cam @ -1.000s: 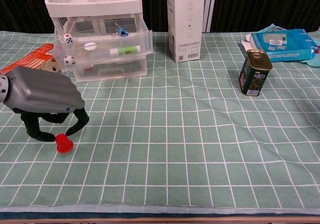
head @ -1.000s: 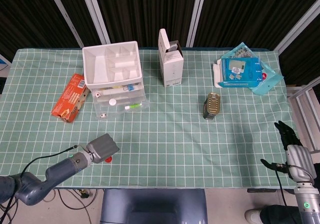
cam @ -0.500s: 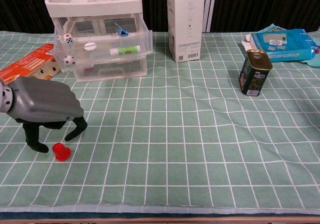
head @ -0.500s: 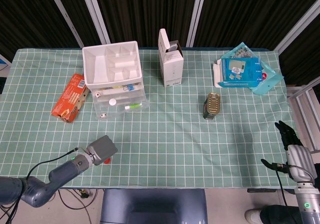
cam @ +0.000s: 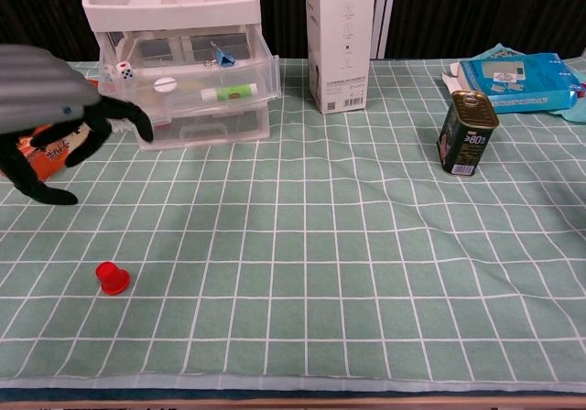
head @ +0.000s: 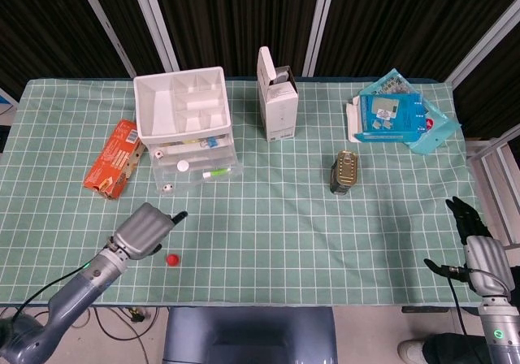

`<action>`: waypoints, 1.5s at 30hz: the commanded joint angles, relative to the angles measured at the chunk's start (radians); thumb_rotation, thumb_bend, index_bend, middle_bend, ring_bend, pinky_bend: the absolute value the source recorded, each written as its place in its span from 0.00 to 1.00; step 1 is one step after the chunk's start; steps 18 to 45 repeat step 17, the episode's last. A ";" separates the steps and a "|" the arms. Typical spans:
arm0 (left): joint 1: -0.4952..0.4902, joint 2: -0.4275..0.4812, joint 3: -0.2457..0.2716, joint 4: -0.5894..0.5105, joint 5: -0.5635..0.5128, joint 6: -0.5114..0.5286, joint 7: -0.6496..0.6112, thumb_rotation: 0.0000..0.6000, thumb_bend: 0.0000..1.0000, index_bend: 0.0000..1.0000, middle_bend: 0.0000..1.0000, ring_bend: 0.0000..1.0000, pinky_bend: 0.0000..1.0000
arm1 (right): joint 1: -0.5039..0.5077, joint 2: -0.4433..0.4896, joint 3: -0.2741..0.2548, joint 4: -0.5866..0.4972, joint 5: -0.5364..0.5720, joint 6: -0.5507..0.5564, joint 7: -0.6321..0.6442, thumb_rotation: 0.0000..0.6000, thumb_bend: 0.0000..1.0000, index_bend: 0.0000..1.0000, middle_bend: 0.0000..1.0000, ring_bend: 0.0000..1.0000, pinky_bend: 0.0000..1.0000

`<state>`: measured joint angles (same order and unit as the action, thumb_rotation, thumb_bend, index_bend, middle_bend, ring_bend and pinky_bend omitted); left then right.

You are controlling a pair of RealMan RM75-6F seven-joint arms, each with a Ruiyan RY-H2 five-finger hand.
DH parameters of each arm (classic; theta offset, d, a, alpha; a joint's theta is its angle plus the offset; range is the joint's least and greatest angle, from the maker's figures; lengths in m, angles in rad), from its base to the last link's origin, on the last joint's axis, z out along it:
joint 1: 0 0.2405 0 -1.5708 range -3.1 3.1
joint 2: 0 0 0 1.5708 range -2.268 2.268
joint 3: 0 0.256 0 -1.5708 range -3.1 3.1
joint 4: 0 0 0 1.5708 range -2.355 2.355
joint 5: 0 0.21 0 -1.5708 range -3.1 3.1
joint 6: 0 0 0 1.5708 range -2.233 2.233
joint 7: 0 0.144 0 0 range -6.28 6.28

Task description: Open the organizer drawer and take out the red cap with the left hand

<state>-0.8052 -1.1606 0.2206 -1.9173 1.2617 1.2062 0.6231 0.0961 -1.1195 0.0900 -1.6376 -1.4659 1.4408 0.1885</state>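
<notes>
The small red cap [head: 172, 259] [cam: 113, 278] stands alone on the green checked cloth near the front left edge. My left hand [head: 145, 228] [cam: 55, 117] hovers above and behind it, fingers spread, holding nothing. The clear organizer [head: 188, 128] [cam: 180, 58] sits at the back left with its upper drawer [cam: 195, 94] pulled out, showing dice, a white cap and a green tube inside. My right hand [head: 470, 223] hangs off the table's right edge with its dark fingers apart, empty.
An orange box [head: 113, 158] lies left of the organizer. A tall white carton [head: 276, 94] stands behind the middle, a tin can [head: 345, 172] right of centre, and blue packets [head: 396, 118] at the back right.
My left hand has let go of the red cap and risen up and away toward the organizer. The cap now stands free on the cloth. The right hand has not moved.
</notes>
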 commanded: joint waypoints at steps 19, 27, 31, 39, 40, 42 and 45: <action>0.526 -0.104 -0.038 0.278 0.144 0.523 -0.395 1.00 0.05 0.00 0.00 0.00 0.00 | 0.002 -0.015 -0.002 0.019 -0.012 0.012 -0.047 1.00 0.06 0.00 0.00 0.00 0.22; 0.526 -0.104 -0.038 0.278 0.144 0.523 -0.395 1.00 0.05 0.00 0.00 0.00 0.00 | 0.002 -0.015 -0.002 0.019 -0.012 0.012 -0.047 1.00 0.06 0.00 0.00 0.00 0.22; 0.526 -0.104 -0.038 0.278 0.144 0.523 -0.395 1.00 0.05 0.00 0.00 0.00 0.00 | 0.002 -0.015 -0.002 0.019 -0.012 0.012 -0.047 1.00 0.06 0.00 0.00 0.00 0.22; 0.526 -0.104 -0.038 0.278 0.144 0.523 -0.395 1.00 0.05 0.00 0.00 0.00 0.00 | 0.002 -0.015 -0.002 0.019 -0.012 0.012 -0.047 1.00 0.06 0.00 0.00 0.00 0.22; 0.526 -0.104 -0.038 0.278 0.144 0.523 -0.395 1.00 0.05 0.00 0.00 0.00 0.00 | 0.002 -0.015 -0.002 0.019 -0.012 0.012 -0.047 1.00 0.06 0.00 0.00 0.00 0.22; 0.526 -0.104 -0.038 0.278 0.144 0.523 -0.395 1.00 0.05 0.00 0.00 0.00 0.00 | 0.002 -0.015 -0.002 0.019 -0.012 0.012 -0.047 1.00 0.06 0.00 0.00 0.00 0.22; 0.526 -0.104 -0.038 0.278 0.144 0.523 -0.395 1.00 0.05 0.00 0.00 0.00 0.00 | 0.002 -0.015 -0.002 0.019 -0.012 0.012 -0.047 1.00 0.06 0.00 0.00 0.00 0.22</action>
